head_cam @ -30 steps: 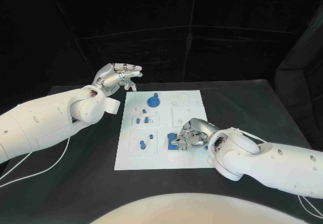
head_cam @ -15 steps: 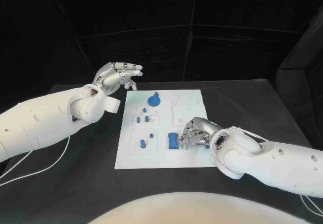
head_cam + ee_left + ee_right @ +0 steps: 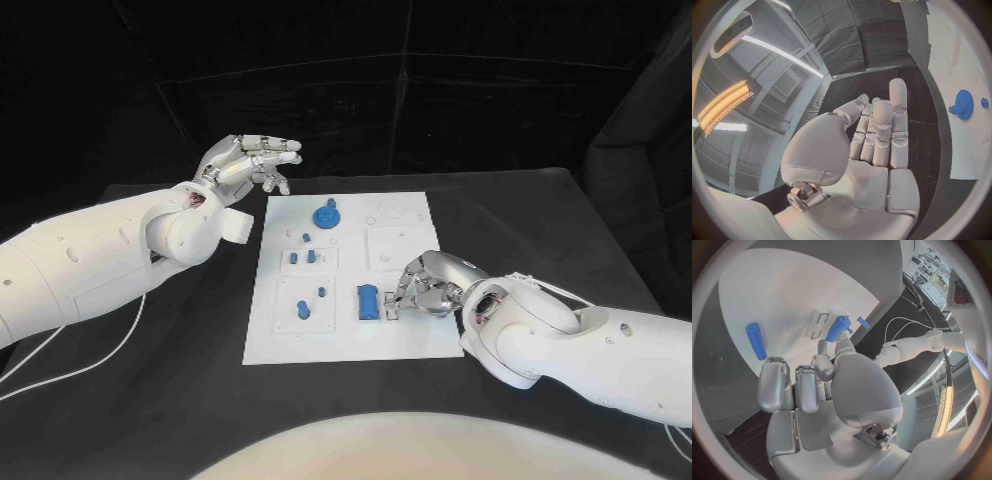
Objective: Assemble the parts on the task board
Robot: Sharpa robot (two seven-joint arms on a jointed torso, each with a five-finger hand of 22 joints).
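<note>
Right hand (image 3: 418,285) curled beside oblong blue part (image 3: 369,301), white task board (image 3: 274,345)

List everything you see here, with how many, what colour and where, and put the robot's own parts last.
Table: one, black, under everything.
Task board: one, white, middle of the table.
Gear-shaped part: one, blue, far end of the board.
Long parts: two, blue, near half of the board, beside the right hand.
Small parts: several, blue, on the board's left half.
Left hand: one, silver, raised off the board's far left corner, holding nothing.
Right hand: one, silver, over the board's right side; whether it holds anything is unclear.
</note>
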